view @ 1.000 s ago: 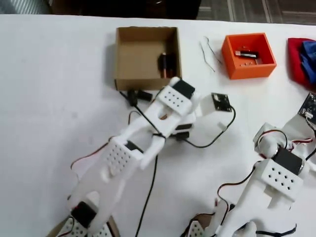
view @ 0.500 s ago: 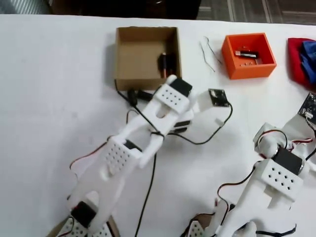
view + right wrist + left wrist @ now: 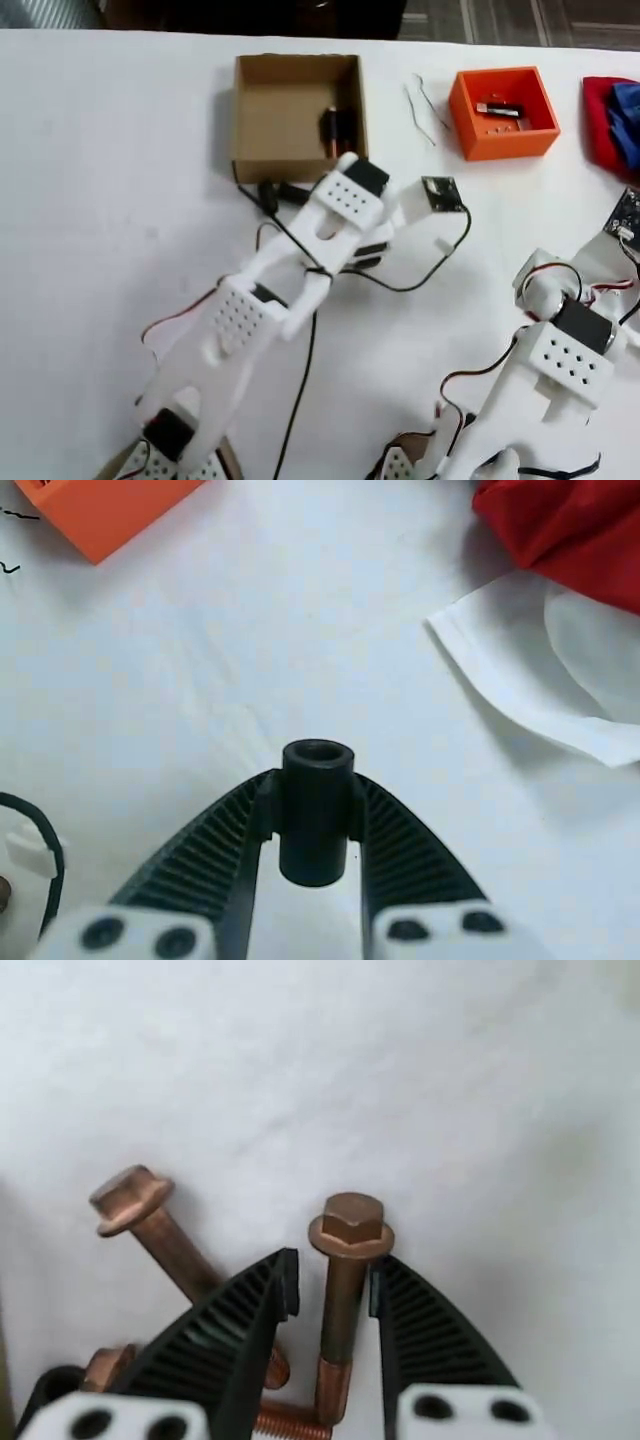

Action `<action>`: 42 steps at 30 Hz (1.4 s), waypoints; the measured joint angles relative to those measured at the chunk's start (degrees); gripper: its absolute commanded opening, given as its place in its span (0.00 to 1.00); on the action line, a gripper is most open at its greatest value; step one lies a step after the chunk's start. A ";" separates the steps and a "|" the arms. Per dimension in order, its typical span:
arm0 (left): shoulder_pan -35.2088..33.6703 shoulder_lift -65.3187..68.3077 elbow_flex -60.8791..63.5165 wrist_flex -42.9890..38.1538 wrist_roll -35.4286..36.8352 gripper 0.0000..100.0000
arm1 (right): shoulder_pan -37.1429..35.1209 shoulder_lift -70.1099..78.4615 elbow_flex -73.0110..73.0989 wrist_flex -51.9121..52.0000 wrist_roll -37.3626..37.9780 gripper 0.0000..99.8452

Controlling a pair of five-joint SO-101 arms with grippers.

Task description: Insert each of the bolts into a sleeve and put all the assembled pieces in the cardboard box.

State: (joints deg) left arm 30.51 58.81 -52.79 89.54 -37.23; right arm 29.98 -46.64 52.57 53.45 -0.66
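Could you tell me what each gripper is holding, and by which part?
The right gripper clamps a sleeve by its side, below the open end. The left gripper holds nothing: its jaws straddle the shank of a bolt, gaps showing.

left gripper [image 3: 333, 1282] sits parted around a copper bolt [image 3: 349, 1228]; a second bolt [image 3: 133, 1198] lies just beside on the white table [image 3: 420, 1070]

There are two bolts [image 3: 343, 1300], part of a third, at least three sleeves, one cardboard box [image 3: 275, 110], one orange box [image 3: 505, 142] and two arms [image 3: 250, 310].
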 measured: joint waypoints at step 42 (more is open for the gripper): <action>-23.03 -98.29 30.15 8.79 26.99 0.03 | -31.82 -21.98 -11.08 10.55 4.92 0.02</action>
State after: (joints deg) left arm 7.47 -39.47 -22.64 98.33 -10.24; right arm -1.85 -68.62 41.49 64.00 4.26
